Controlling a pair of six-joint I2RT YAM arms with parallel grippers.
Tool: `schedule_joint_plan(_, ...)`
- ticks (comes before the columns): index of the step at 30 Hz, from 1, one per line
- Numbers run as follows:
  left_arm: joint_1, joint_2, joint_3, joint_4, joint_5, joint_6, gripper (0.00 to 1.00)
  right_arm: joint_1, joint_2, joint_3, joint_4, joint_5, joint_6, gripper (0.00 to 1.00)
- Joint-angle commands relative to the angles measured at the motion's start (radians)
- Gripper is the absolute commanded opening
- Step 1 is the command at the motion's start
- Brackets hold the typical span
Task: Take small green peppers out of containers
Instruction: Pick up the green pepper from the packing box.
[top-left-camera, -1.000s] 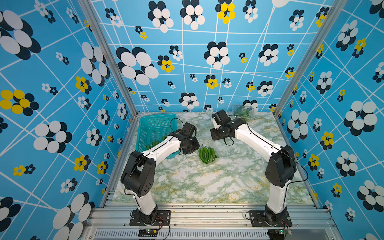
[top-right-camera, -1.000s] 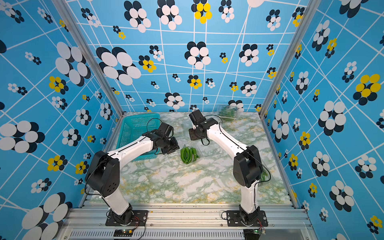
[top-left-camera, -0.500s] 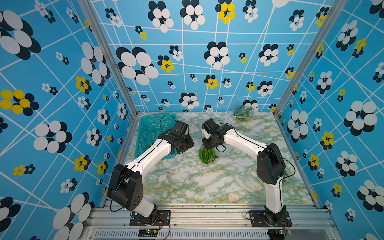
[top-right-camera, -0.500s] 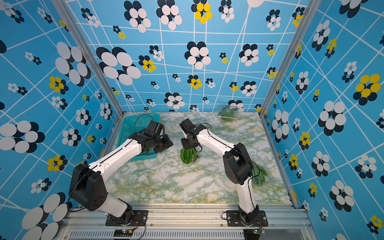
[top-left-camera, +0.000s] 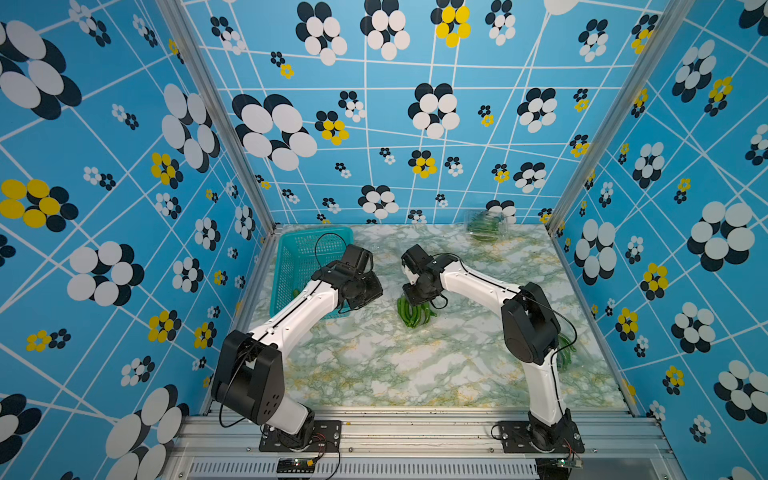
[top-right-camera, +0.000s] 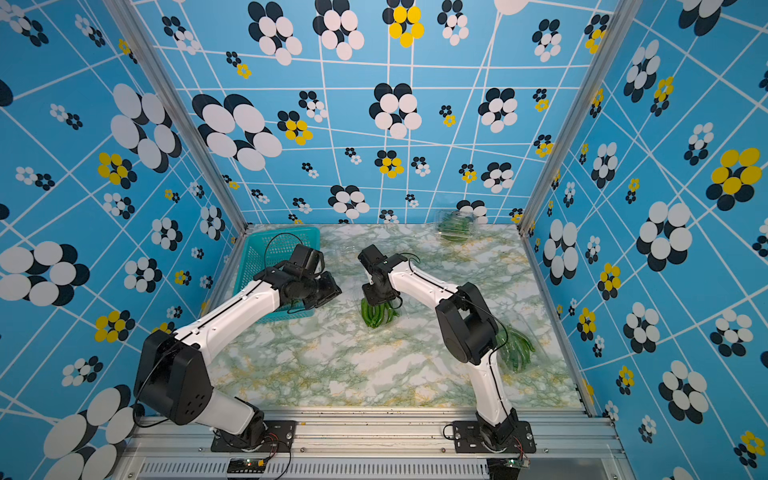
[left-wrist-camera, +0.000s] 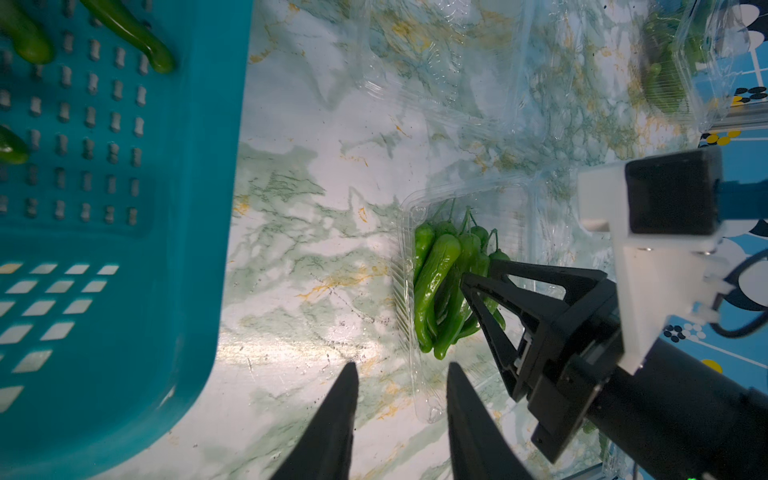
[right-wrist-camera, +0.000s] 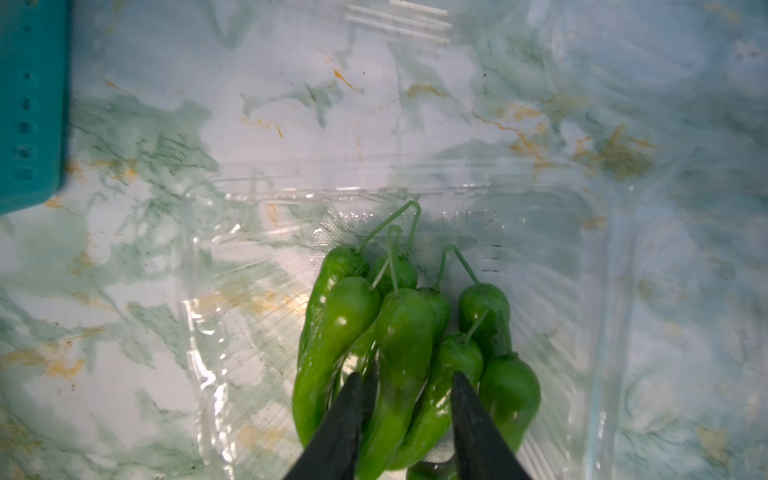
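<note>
Left gripper (left-wrist-camera: 402, 365) hovers parted — right gripper (right-wrist-camera: 406, 376) sits lower, seemingly parted too.

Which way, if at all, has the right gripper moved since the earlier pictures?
Yes. The right gripper has come forward from farther back on the table to the bunch of green peppers, which stayed put; its jaws are over the middle of the bunch.
</note>
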Motion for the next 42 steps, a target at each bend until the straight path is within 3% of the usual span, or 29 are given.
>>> schedule_joint_plan(1,0.018,-0.042,-0.020,0.000,0.010,0.014,0.38,0.006,0.027,-0.009,0.013,-0.005,0.003,0.37)
schedule_joint_plan(18,0.067,-0.082,-0.071,0.025,0.042,0.019,0.38,0.017,0.099,0.053,-0.002,-0.011,-0.015,0.33)
schedule_joint_plan(22,0.073,-0.080,-0.078,0.033,0.048,0.017,0.38,0.017,0.100,0.065,-0.017,-0.004,-0.015,0.18)
schedule_joint_plan(42,0.085,-0.057,-0.080,0.053,0.063,0.014,0.37,0.017,-0.066,0.089,-0.132,0.004,-0.049,0.11)
